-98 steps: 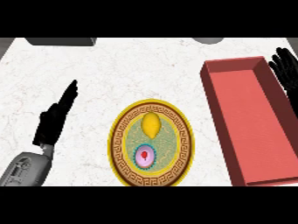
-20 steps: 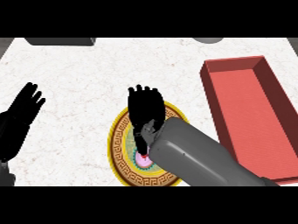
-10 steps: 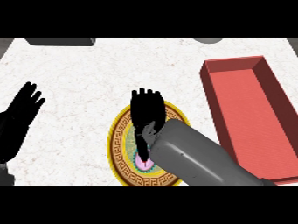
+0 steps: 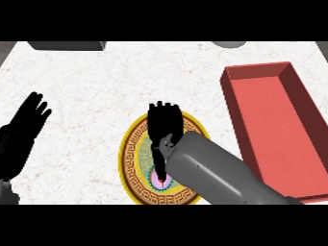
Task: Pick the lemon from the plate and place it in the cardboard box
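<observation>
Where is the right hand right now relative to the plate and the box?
In the head view the right hand is over the upper part of the plate, near centre frame, left of the red box. The lemon is not visible under it.

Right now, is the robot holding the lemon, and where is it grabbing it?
It cannot be told. The right hand lies over the plate where the lemon would be and hides it. The left hand is open and holds nothing.

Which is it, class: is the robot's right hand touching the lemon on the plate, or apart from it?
Cannot tell. In the head view the right hand lies over the plate where the lemon would be and hides it, so neither contact nor gap shows.
</observation>
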You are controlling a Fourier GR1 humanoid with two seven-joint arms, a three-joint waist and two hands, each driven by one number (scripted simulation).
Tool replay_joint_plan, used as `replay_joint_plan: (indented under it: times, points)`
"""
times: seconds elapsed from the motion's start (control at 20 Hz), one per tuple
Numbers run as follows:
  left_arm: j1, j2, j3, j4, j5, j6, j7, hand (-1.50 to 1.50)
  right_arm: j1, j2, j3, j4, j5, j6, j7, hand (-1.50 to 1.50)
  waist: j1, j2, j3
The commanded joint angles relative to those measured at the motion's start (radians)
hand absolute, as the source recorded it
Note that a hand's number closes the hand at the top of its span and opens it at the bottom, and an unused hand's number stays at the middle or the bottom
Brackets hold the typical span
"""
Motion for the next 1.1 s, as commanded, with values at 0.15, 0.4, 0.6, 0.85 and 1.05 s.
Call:
replay_joint_plan:
  times: [0.15, 0.4, 0.6, 0.85, 1.05]
  points:
    - [-0.013, -0.008, -0.002, -0.012, -0.023, 0.007, 0.031, 0.00, -0.001, 0.009, 0.005, 0.076, 0.033, 0.005, 0.022, -1.50, -0.003, 0.004, 0.000]
    - [0.003, 0.003, 0.035, -0.040, 0.012, -0.018, 0.043, 0.00, 0.013, 0.008, 0.055, 0.103, 0.025, -0.069, 0.017, -1.50, 0.005, 0.005, 0.000]
    - [0.057, 0.005, 0.059, 0.005, 0.026, -0.092, -0.046, 0.00, 0.005, 0.008, -0.004, 0.169, 0.073, -0.060, -0.066, 1.50, 0.003, 0.005, 0.000]
    - [-0.040, 0.016, 0.078, 0.054, 0.020, -0.069, 0.011, 0.00, -0.012, 0.009, 0.025, 0.152, 0.106, -0.052, -0.142, 1.50, -0.001, 0.005, 0.000]
    - [-0.027, -0.008, 0.056, 0.006, -0.008, -0.056, 0.011, 0.00, -0.051, 0.009, 0.049, 0.215, 0.081, -0.120, -0.176, 1.50, 0.008, 0.007, 0.000]
